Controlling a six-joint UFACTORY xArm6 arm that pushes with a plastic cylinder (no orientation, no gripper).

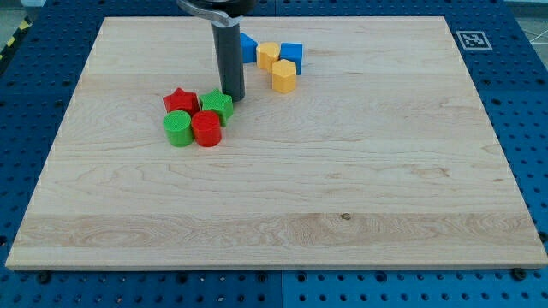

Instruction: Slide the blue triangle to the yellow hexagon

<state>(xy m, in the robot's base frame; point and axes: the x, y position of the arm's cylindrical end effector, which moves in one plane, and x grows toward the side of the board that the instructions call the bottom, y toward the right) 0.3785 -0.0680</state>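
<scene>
The blue triangle point(249, 47) lies near the view's top, partly hidden behind my rod. A yellow heart point(268, 55) sits just to its right, touching or nearly touching it. My tip point(233, 97) rests on the board below the blue triangle, about a block's length from it, right beside the upper right edge of a green star-like block point(217, 106).
A blue cube point(292, 53) sits right of the yellow heart, and the yellow hexagon point(284, 76) lies just below them. Left of the tip, a red star point(181, 101), a green cylinder point(178, 128) and a red cylinder point(206, 128) cluster with the green block.
</scene>
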